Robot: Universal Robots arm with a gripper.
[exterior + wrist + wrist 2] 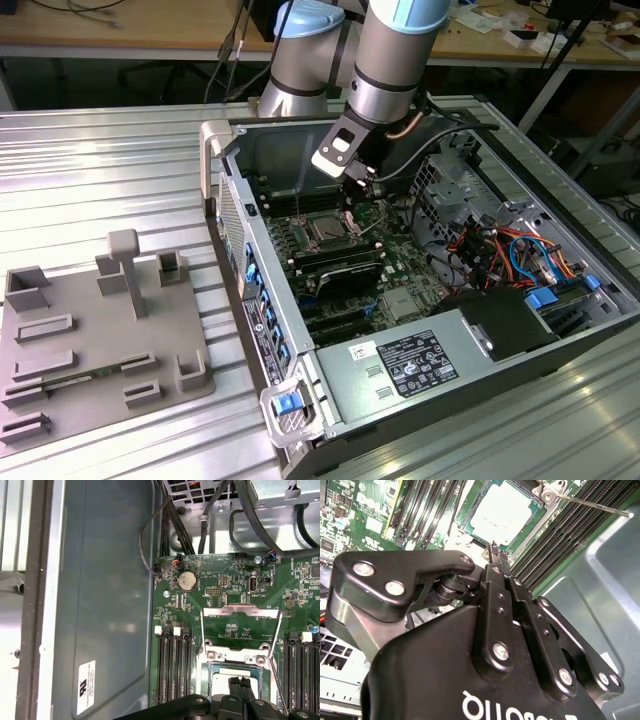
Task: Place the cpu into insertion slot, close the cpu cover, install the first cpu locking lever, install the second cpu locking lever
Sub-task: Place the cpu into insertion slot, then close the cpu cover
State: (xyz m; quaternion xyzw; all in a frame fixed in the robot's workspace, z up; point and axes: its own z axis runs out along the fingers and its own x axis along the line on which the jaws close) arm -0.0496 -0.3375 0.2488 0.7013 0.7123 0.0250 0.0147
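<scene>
Second wrist view shows the cpu point(502, 515) lying flat in the slot point(468, 519), grey top up. In the first wrist view the cover point(240, 611) stands open, tilted up on its hinge at one edge of the slot. The gripper point(495, 555) hangs just above the cpu's edge, jaws pressed together. A thin lever point(592, 506) juts out beside the slot, and memory slots point(425, 510) flank it. In the exterior view the arm point(390, 60) reaches into the open case point(260, 340) on a ribbed table point(100, 150).
</scene>
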